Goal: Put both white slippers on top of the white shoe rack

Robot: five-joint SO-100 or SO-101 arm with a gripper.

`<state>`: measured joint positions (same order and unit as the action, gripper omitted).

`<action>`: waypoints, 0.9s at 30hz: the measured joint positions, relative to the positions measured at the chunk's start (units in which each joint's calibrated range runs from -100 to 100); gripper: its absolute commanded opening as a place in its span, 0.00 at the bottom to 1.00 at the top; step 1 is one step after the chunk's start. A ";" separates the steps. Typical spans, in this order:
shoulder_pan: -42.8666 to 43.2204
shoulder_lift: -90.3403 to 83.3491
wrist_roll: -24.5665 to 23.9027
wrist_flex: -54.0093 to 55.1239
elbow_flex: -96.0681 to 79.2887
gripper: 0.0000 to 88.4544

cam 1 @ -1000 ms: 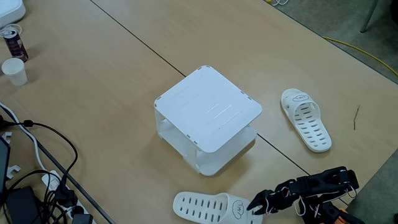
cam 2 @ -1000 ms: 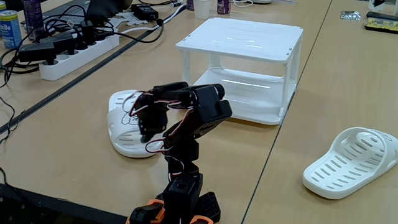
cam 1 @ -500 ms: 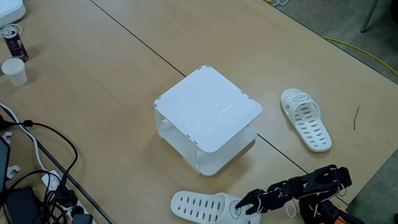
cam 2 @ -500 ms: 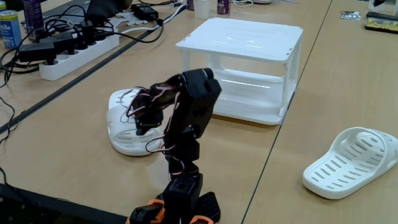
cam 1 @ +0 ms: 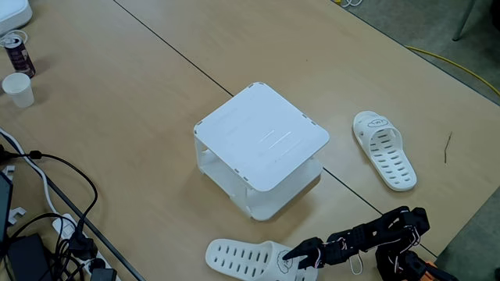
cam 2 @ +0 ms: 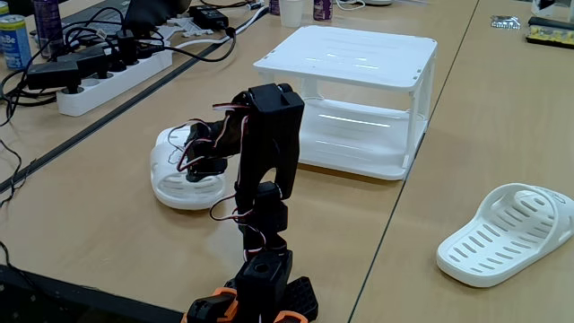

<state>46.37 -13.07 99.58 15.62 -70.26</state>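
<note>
**Tool at the toe strap of the near slipper; rack top bare**

The arm [cam 2: 269, 152] rises from its base at the 6 o'clock edge of the counter [cam 1: 117, 101] and reaches toward 9 o'clock in one fixed view and 11 o'clock in the other. The tool [cam 1: 293, 256] sits at the toe end of the near white slipper [cam 1: 246, 259], over the drawn face. In a fixed view the tool [cam 2: 199, 166] is in contact with that slipper [cam 2: 175, 179], whose toe end is lifted off the counter. The jaws are partly open.

The white shoe rack [cam 1: 262, 136] stands at the counter's centre, at 12 o'clock from the near slipper and close to it but apart. Its top panel [cam 2: 350, 56] carries nothing.

The far white slipper [cam 1: 384, 150] lies flat at 3 o'clock from the rack, well apart from it, sole down [cam 2: 507, 233].

A power strip [cam 2: 112, 76] with cables lies at 9 o'clock. A paper cup [cam 1: 17, 88] and a can [cam 1: 17, 51] stand at 10 o'clock.
</note>
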 measured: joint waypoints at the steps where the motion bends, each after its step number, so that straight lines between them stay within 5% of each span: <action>1: 0.00 0.00 0.00 0.00 0.00 0.01; 20: -0.30 -6.35 0.00 0.09 18.69 0.01; 27: -0.07 -8.74 0.00 -11.85 36.39 0.01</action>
<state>46.29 -21.81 99.58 3.78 -33.87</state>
